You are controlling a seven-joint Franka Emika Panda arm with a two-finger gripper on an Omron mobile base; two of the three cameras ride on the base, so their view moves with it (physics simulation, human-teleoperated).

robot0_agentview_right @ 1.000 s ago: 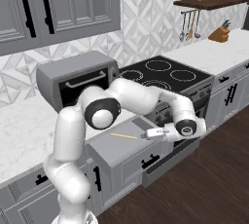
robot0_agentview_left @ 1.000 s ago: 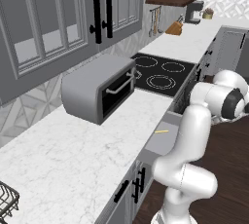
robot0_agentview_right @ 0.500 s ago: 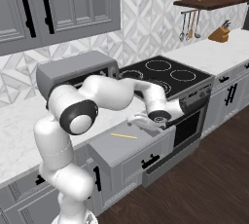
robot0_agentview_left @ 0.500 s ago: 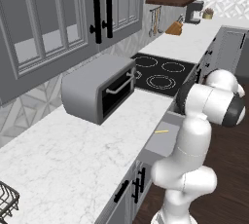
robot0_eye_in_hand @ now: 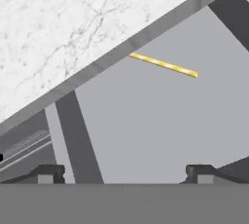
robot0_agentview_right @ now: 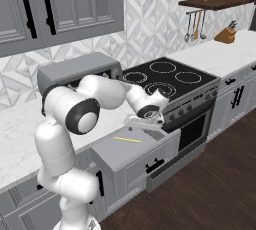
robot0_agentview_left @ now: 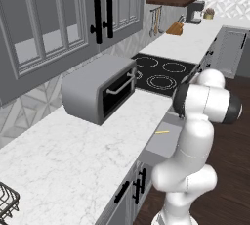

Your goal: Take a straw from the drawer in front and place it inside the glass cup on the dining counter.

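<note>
The drawer [robot0_agentview_right: 118,155] stands pulled out below the marble worktop, its black bar handle [robot0_agentview_right: 155,165] facing the room. The yellow-tan straw [robot0_agentview_right: 127,139] lies flat on the drawer's grey floor near the back; it also shows as the straw [robot0_agentview_left: 162,132] and the straw [robot0_eye_in_hand: 163,65]. My gripper [robot0_agentview_right: 140,122] hangs over the drawer's right end, to the right of the straw and apart from it. In the hand view the gripper [robot0_eye_in_hand: 124,174] is open, its fingertips [robot0_eye_in_hand: 48,173] wide apart with nothing between them. The glass cup and the dining counter are out of view.
A grey toaster oven [robot0_agentview_left: 97,92] sits on the worktop [robot0_agentview_left: 63,155] behind the drawer. The black stove [robot0_agentview_right: 170,74] adjoins the drawer on the right. Upper cabinets [robot0_agentview_left: 58,18] hang above. A wire rack [robot0_agentview_left: 7,204] stands at the worktop's near left end.
The hand has swung from in front of the drawer back and leftwards, to above the drawer's right end. The drawer stays pulled out and the straw has not moved.
</note>
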